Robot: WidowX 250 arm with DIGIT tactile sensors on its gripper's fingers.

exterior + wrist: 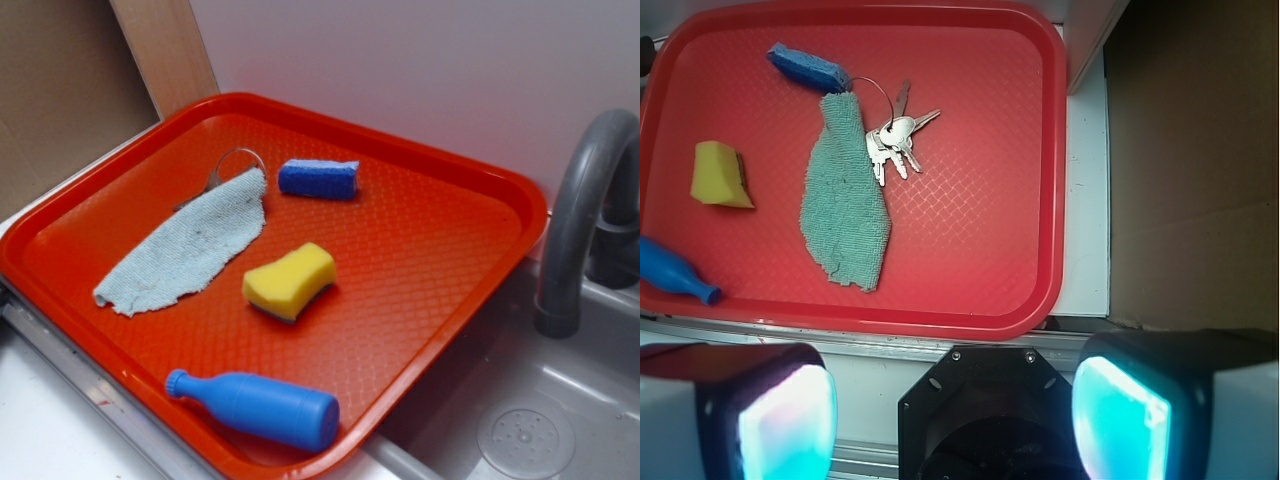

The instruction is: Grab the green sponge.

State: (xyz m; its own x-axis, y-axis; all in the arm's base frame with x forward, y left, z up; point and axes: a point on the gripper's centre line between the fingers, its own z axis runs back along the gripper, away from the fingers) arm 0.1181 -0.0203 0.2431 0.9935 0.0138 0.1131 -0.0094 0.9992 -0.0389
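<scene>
The gripper (955,400) hangs wide open and empty above the near edge of the red tray (1045,200), so the reach is only starting, and it must travel left over the cloth (845,205) to the green sponge (720,175) beside the blue bottle (675,270).

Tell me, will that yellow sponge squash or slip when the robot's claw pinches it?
The green sponge looks like soft foam, so it will probably squash a little and weigh next to nothing. Its matte, porous surface should grip rather than slip. It lies flat on the red tray, so it is unlikely to roll.
</scene>
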